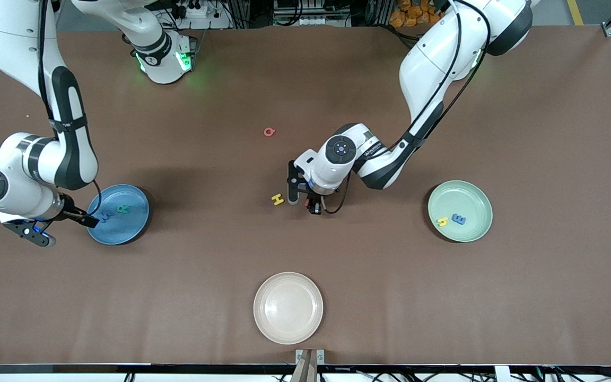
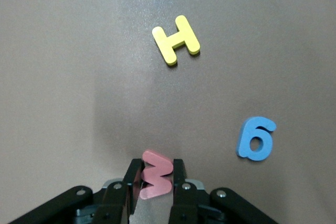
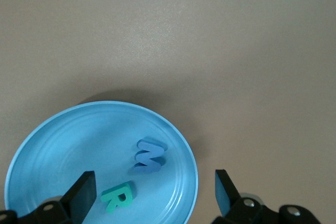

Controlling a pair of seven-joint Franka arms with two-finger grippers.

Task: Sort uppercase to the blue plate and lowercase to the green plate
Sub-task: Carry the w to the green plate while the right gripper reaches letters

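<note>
My left gripper [image 1: 313, 206] is low over the middle of the table, shut on the red lowercase w [image 2: 156, 178], which lies flat between its fingers. The yellow uppercase H [image 1: 278, 199] lies on the table close beside it, and the blue g [image 2: 256, 139] lies near it too. The pink Q [image 1: 269, 131] lies farther from the front camera. The blue plate [image 1: 130, 231] holds the blue W [image 1: 106, 216] and the teal R [image 1: 123, 209]. My right gripper [image 1: 61, 225] hangs open over that plate's rim. The green plate [image 1: 475, 196] holds the yellow h [image 1: 442, 221] and the blue e [image 1: 459, 219].
A cream plate [image 1: 288, 307] with nothing in it sits near the table's front edge, nearer to the front camera than the left gripper. Bare brown table [image 1: 380, 276] lies between the three plates.
</note>
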